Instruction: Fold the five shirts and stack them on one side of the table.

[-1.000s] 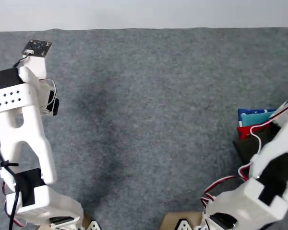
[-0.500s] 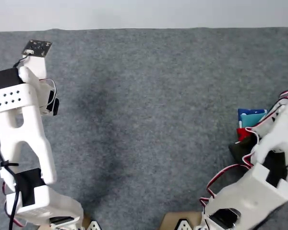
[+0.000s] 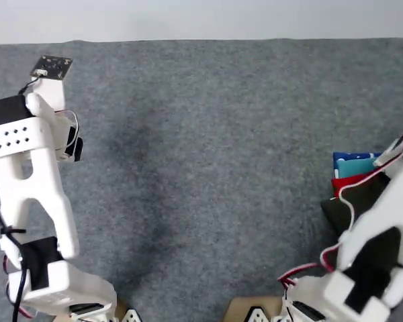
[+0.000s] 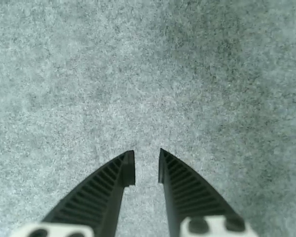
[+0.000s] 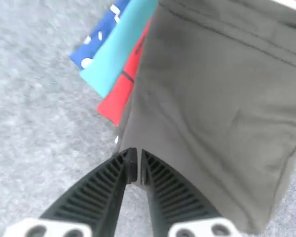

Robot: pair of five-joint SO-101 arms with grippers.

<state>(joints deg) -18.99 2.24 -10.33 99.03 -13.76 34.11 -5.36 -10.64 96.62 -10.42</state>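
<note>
Last step, we reckon: dark shirt (image 5: 212, 98) tops stack (image 5: 113, 64), just beyond right tool (image 5: 134, 165). Tool pressed together at hem; no cloth is caught. Left tool (image 4: 147, 168) slightly spread over worktop (image 3: 221, 134). Next move: square edges, back off.

My right pincer (image 5: 135, 165) is black, ribbed in fine ridges along its inner faces, and white at the base. Right at its tips lies a plain dark olive-grey shirt (image 5: 212, 108). Beyond the tips, from under that one, peek a red shirt (image 5: 119, 96), a teal shirt (image 5: 116, 47) and a blue shirt (image 5: 104, 30) with white marks. The table (image 5: 34, 123) beside my tips is mottled grey felt. My left pincer (image 4: 147, 170) is the same ribbed black over white, with speckled grey beneath it. My left arm (image 3: 33, 194) and right arm (image 3: 373, 248) are white with black blocks; red and white wires (image 3: 326, 251) trail on the right one.
</note>
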